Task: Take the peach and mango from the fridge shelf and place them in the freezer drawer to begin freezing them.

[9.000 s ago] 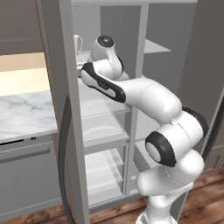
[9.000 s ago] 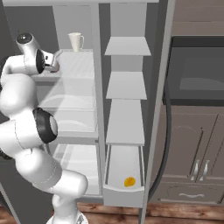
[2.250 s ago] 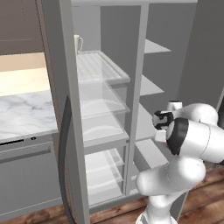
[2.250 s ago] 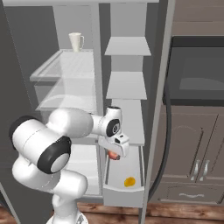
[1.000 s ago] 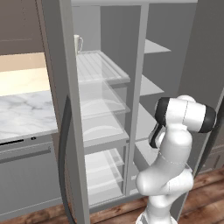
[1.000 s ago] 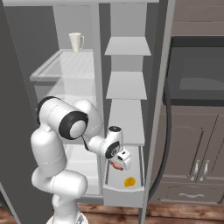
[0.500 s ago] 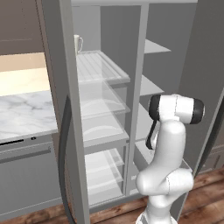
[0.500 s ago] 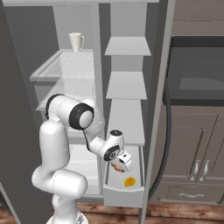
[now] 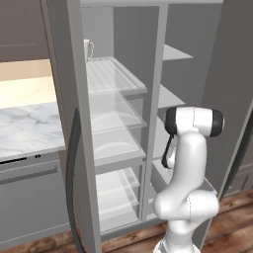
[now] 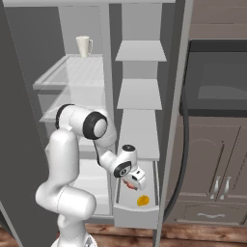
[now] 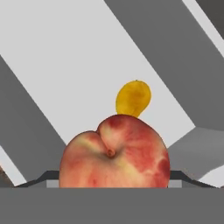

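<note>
**Peach held over the open freezer drawer, mango already inside**

We see the gripper (image 10: 133, 182) low in the right column of the fridge, closed round the peach (image 11: 114, 153), which sits tight between the tips and covers the lower middle of the hand view. In the right base view a patch of red shows at the gripper, just above the freezer drawer (image 10: 136, 213), which is pulled out.

The mango (image 10: 143, 200) lies on the drawer floor toward the front right, apart from the front wall. In the hand view it shows just past the peach, with bare pale floor on both sides of it and the grey drawer walls running diagonally further out.

We note open floor left of the mango, beneath the gripper. The ridged fridge shelf (image 10: 72, 72) in the left column carries a white mug (image 10: 83, 46) at the back.
</note>
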